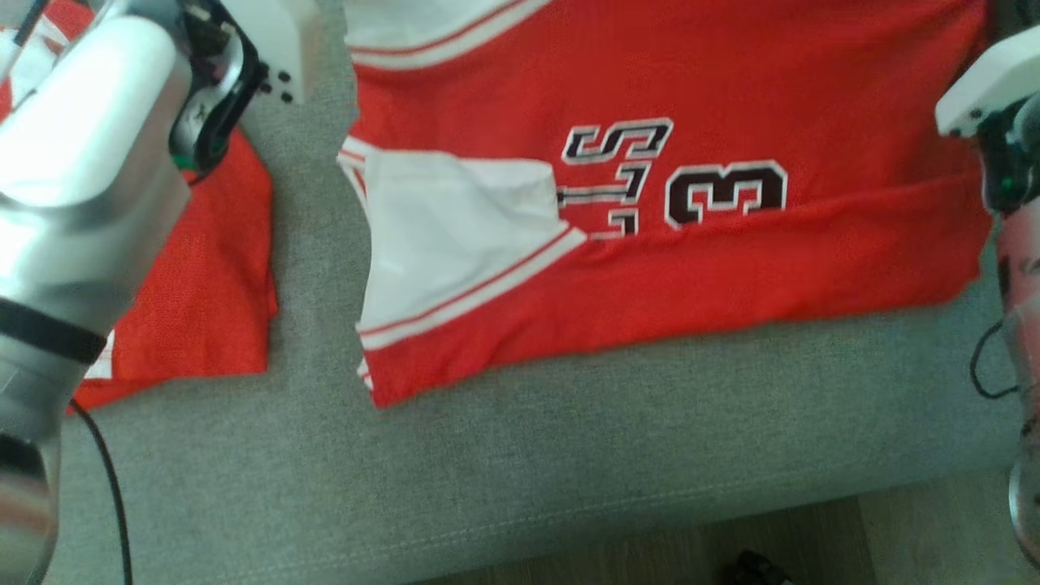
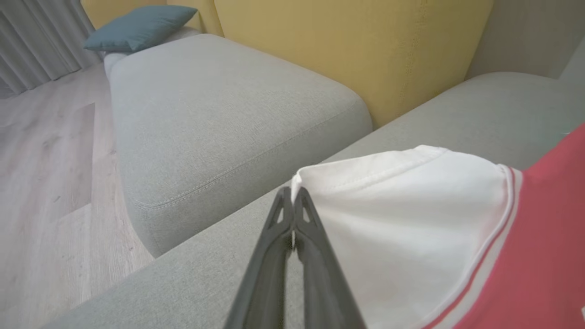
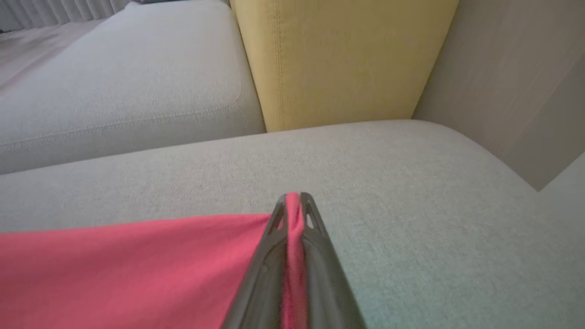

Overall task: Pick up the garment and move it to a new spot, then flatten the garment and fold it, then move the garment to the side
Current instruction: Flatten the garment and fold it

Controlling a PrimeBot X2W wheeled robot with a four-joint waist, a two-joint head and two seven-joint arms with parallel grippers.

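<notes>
The garment [image 1: 772,81] is a red jersey with white sleeves and black lettering, spread across the grey sofa seat [image 1: 569,455], its near edge folded over. In the left wrist view my left gripper [image 2: 292,194] is shut on the edge of a white sleeve [image 2: 411,219], with the red body [image 2: 548,237] to its right. In the right wrist view my right gripper [image 3: 295,201] is shut on a corner of the red fabric [image 3: 114,269], well above the seat. My left forearm [image 1: 89,162] fills the head view's left side; my right wrist [image 1: 995,89] shows at its right edge.
Another red cloth [image 1: 203,284] lies on the seat under my left arm. A yellow back cushion [image 3: 343,55] stands behind the seat. A second grey seat [image 2: 219,109] with a blue pillow [image 2: 141,25] lies further on. Wooden floor [image 2: 45,160] runs beside the sofa.
</notes>
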